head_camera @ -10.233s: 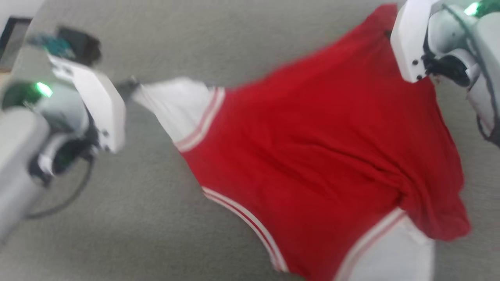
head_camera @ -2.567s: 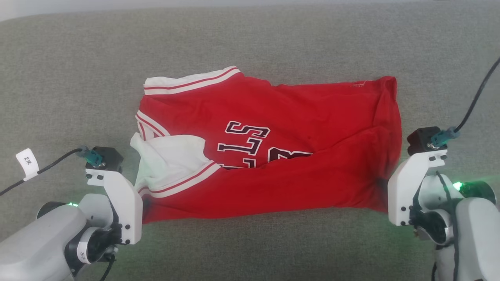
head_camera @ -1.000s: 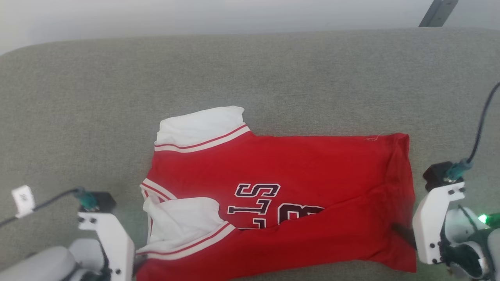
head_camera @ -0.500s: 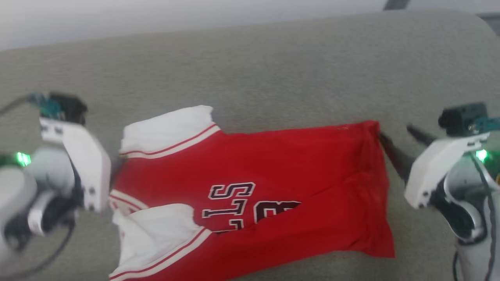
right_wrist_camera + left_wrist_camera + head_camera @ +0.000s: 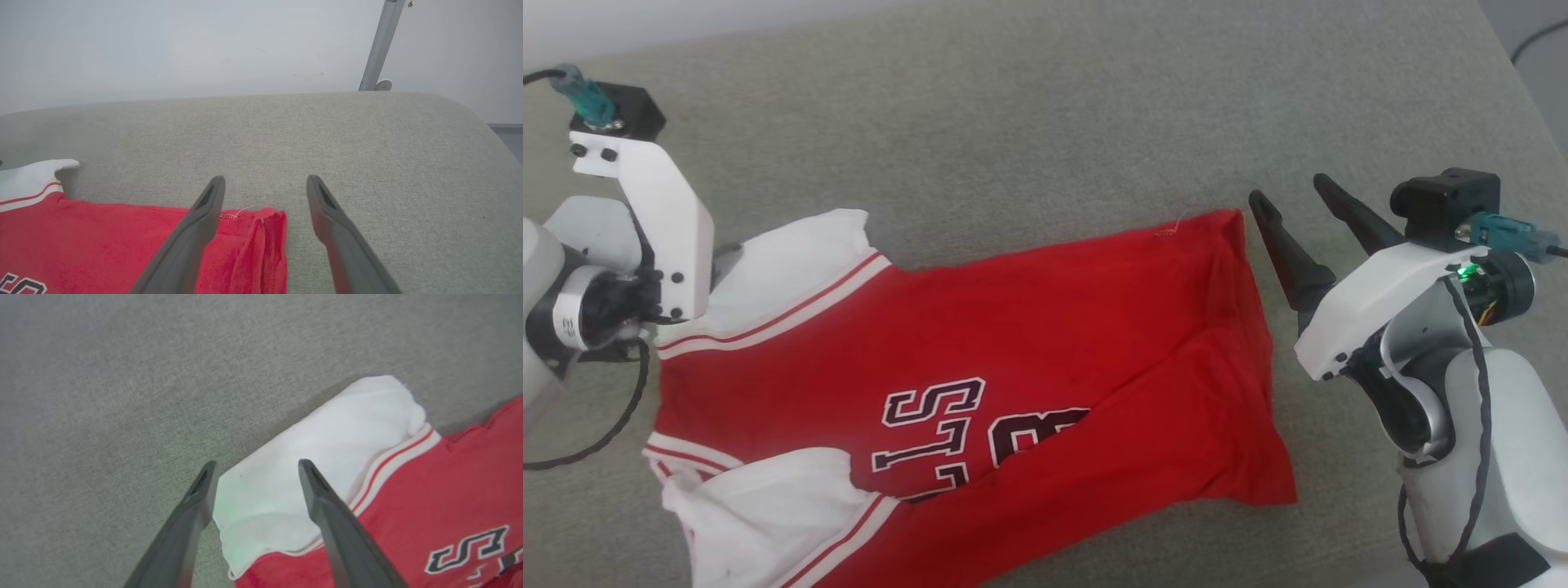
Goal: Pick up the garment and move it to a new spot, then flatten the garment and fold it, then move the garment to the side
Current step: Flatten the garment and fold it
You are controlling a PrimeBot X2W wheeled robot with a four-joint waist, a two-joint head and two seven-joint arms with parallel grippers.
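Jersey (image 5: 1013, 351) half-folded on grey cushion (image 5: 1029, 106) | left gripper (image 5: 257, 463) — fingers apart, over white sleeve (image 5: 327, 428) | right gripper (image 5: 1286, 188) — apart, beside jersey

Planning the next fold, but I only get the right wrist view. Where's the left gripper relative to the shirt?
Observer: The left gripper, open, points at the garment's far white sleeve, one finger over it, one at its edge.
Operator: Is the near side folded in?
Observer: Yes. A red flap lies over the bottom of the chest lettering.
Operator: My right gripper, clear of cloth?
Observer: From the head view, the right gripper is open beside the hem, apart from the fabric.
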